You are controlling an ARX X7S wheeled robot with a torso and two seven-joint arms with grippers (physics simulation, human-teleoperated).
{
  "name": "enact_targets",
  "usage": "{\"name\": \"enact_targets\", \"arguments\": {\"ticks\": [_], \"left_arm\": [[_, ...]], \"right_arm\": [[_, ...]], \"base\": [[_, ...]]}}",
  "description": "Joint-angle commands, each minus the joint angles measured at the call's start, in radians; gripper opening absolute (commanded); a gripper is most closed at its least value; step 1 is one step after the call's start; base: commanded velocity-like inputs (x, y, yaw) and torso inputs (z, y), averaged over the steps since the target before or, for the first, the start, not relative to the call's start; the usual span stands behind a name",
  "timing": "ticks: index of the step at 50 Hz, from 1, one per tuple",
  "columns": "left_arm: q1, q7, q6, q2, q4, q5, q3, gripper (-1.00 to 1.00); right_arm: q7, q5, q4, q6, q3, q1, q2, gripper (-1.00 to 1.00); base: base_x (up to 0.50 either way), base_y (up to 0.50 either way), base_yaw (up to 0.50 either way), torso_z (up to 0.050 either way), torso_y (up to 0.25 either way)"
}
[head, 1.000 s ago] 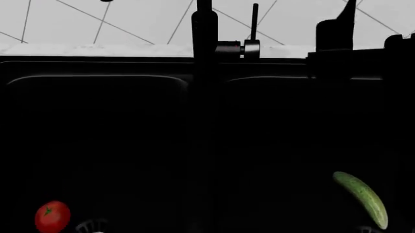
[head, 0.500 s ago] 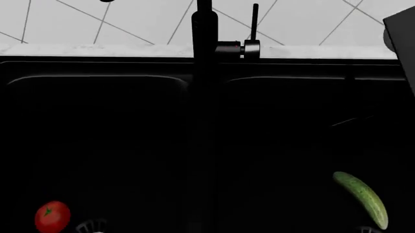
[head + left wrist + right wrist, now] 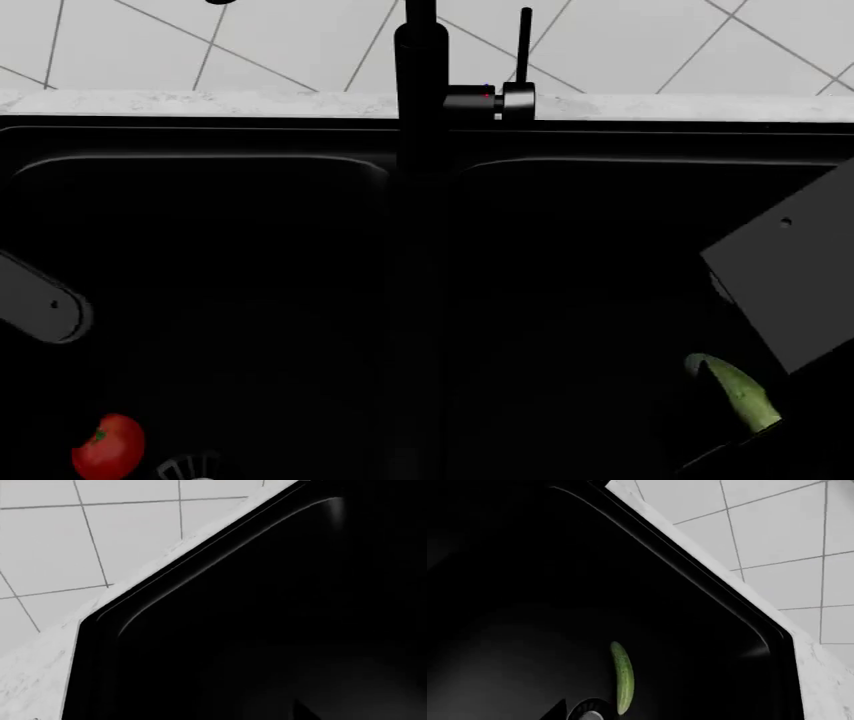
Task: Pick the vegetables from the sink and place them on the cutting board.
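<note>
The red tomato (image 3: 107, 447) lies at the near left of the black sink's (image 3: 200, 165) left basin. In the right basin lies the green cucumber (image 3: 730, 390), its near end hidden under my right arm (image 3: 787, 285); the right wrist view shows the whole cucumber (image 3: 622, 676) beside a silver drain strainer (image 3: 587, 711). My left arm (image 3: 47, 305) reaches in over the left basin, above the tomato. Both grippers are black against the black sink, so their jaws cannot be made out. The cutting board is out of view.
A tall black faucet (image 3: 420, 90) stands on the divider between the basins. A drain strainer (image 3: 187, 467) sits right of the tomato. A pale stone counter strip (image 3: 200, 103) and a white tiled wall (image 3: 294, 40) run behind the sink.
My right arm has swung from the back right down over the right basin and now covers the cucumber's near end. My left arm has come in at the left edge.
</note>
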Motion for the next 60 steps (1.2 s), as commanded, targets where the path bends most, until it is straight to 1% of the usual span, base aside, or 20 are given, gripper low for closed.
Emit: {"name": "enact_targets", "arguments": {"ticks": [1,4,8,11,12,13,16,21,31,36,39,48,53,60], "left_arm": [[-0.013,0.01,0.022,-0.034,-0.048,0.019,0.182,1.0],[-0.02,0.015,0.037,-0.034,-0.08,0.032,0.229,1.0],[-0.033,0.018,0.05,-0.034,-0.123,0.048,0.261,1.0],[-0.044,0.018,0.056,-0.037,-0.155,0.062,0.283,1.0],[-0.048,0.014,0.061,-0.04,-0.168,0.073,0.297,1.0],[-0.057,0.007,0.062,-0.048,-0.181,0.095,0.336,1.0],[-0.059,0.01,0.085,-0.05,-0.226,0.119,0.387,1.0],[-0.068,0.034,0.132,-0.034,-0.333,0.143,0.439,1.0],[-0.093,0.066,0.163,0.002,-0.438,0.175,0.536,1.0],[-0.1,0.076,0.173,0.014,-0.481,0.183,0.557,1.0],[-0.1,0.081,0.2,0.023,-0.527,0.196,0.573,1.0],[-0.109,0.086,0.243,0.048,-0.62,0.216,0.586,1.0],[-0.123,0.1,0.295,0.087,-0.711,0.232,0.599,1.0],[-0.119,0.124,0.339,0.119,-0.749,0.235,0.624,1.0]], "right_arm": [[0.001,0.031,-0.016,-0.008,-0.088,0.004,0.035,1.0],[-0.02,-0.007,-0.023,-0.009,-0.09,-0.014,0.032,1.0],[-0.047,-0.051,-0.016,-0.007,-0.097,-0.017,0.027,1.0],[-0.022,-0.061,0.012,-0.002,-0.124,0.016,0.014,1.0],[-0.027,-0.073,0.019,-0.002,-0.127,0.022,0.009,1.0],[-0.027,-0.077,0.023,-0.005,-0.13,0.028,0.005,1.0],[-0.07,-0.133,0.013,-0.01,-0.134,0.001,-0.004,1.0],[-0.109,-0.199,0.01,-0.028,-0.147,-0.03,-0.012,1.0],[-0.217,-0.383,0.038,-0.08,-0.157,-0.063,-0.022,1.0],[-0.262,-0.48,0.067,-0.114,-0.177,-0.069,-0.047,1.0],[-0.273,-0.503,0.075,-0.131,-0.186,-0.079,-0.054,1.0],[-0.267,-0.499,0.068,-0.132,-0.199,-0.081,-0.06,1.0],[-0.28,-0.52,0.071,-0.144,-0.211,-0.09,-0.067,1.0],[-0.271,-0.505,0.062,-0.135,-0.216,-0.083,-0.061,1.0]], "base": [[0.0,0.0,0.0,0.0,0.0],[0.0,0.0,0.0,0.0,0.0],[0.0,0.0,0.0,0.0,0.0],[0.0,0.0,0.0,0.0,0.0],[0.0,0.0,0.0,0.0,0.0],[0.0,0.0,0.0,0.0,0.0],[0.0,0.0,0.0,0.0,0.0],[0.0,0.0,0.0,0.0,0.0],[0.0,0.0,0.0,0.0,0.0],[0.0,0.0,0.0,0.0,0.0],[0.0,0.0,0.0,0.0,0.0],[0.0,0.0,0.0,0.0,0.0],[0.0,0.0,0.0,0.0,0.0],[0.0,0.0,0.0,0.0,0.0]]}}
